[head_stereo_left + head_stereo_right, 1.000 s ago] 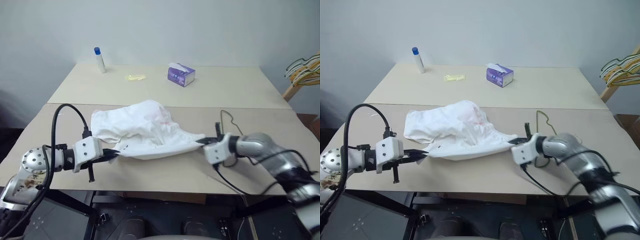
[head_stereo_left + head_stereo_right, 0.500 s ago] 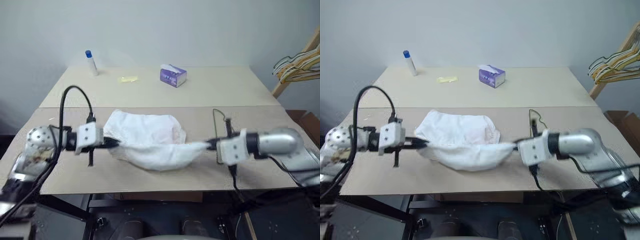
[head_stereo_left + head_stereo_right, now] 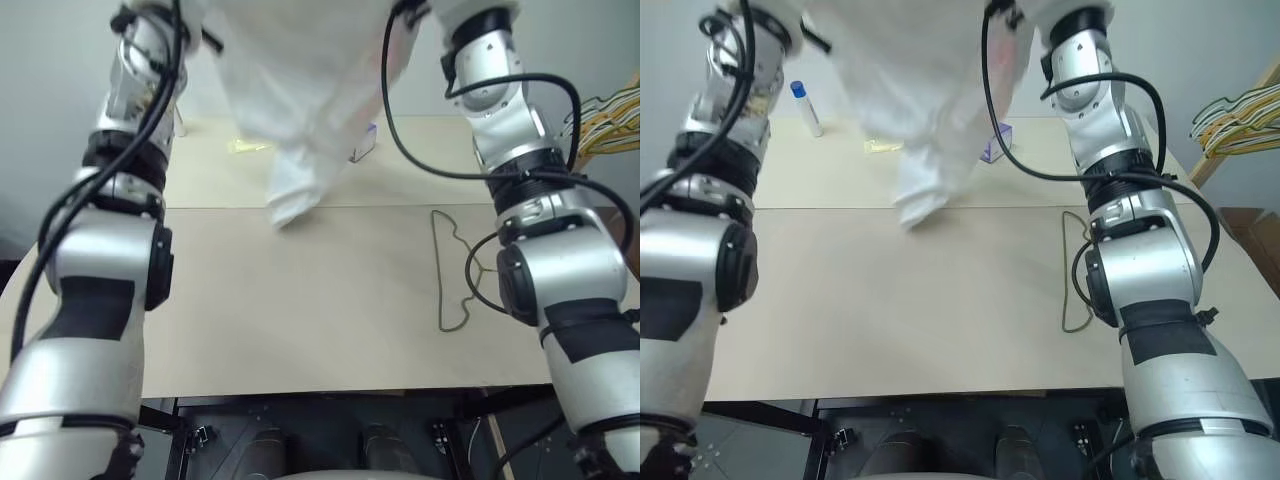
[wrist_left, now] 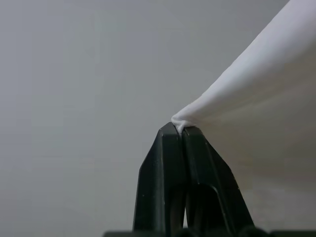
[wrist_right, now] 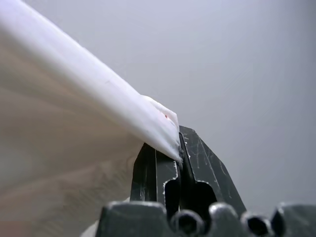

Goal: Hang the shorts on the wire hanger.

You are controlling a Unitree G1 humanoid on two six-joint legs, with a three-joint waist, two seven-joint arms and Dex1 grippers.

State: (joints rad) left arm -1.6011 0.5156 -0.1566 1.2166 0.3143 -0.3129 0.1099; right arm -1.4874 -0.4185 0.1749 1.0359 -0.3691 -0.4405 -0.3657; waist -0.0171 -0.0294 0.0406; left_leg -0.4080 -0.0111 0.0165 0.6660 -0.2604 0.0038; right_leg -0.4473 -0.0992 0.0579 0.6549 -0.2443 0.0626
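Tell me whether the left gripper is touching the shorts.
Touching. The left wrist view shows the left gripper shut on a pinched corner of the shorts, the cloth caught right between its fingertips.

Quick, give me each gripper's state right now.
Left gripper: jaws shut on a corner of the shorts.
Right gripper: jaws shut on the shorts' other edge.

You see the shorts (image 3: 300, 110) as thin, matt white cloth (softly creased), the wire hanger (image 3: 447, 268) at right as dull bare metal, and the table (image 3: 300, 310) as smooth matt beige board.
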